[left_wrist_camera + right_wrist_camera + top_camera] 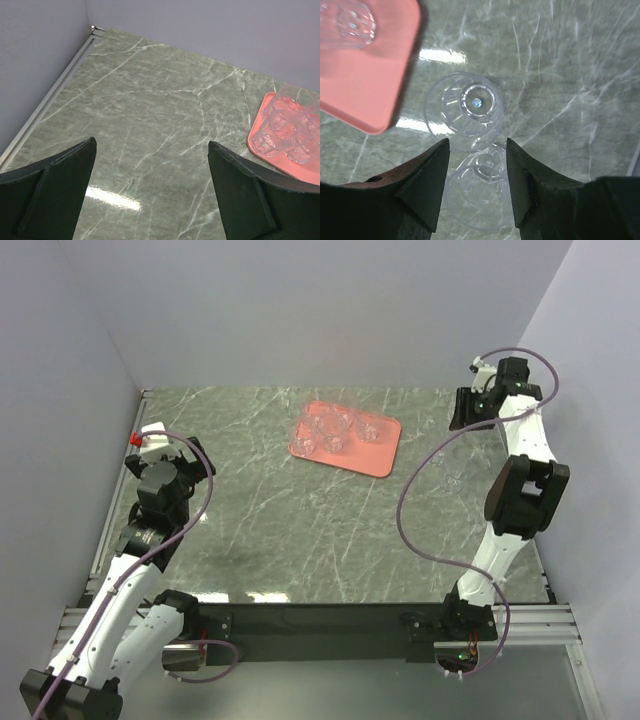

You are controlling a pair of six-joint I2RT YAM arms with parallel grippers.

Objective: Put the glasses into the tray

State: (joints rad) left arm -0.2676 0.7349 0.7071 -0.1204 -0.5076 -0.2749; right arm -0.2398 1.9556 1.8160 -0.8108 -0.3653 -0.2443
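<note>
The salmon-pink tray (380,452) lies at the back middle of the table with several clear glasses (330,430) standing in it. Two more glasses stand on the table right of the tray, faint in the top view (452,468). In the right wrist view one glass (465,110) is just ahead of the fingertips and the other (480,192) lies below and between them. My right gripper (477,150) is open above these, holding nothing; it also shows in the top view (465,420). My left gripper (152,150) is open and empty over bare table at the left (160,455).
Grey walls close the table on the left, back and right. A metal rail (45,107) runs along the left edge. The tray's corner (365,85) with a glass (347,22) in it lies close left of the right gripper. The tray also shows at the left wrist view's right edge (260,142).
</note>
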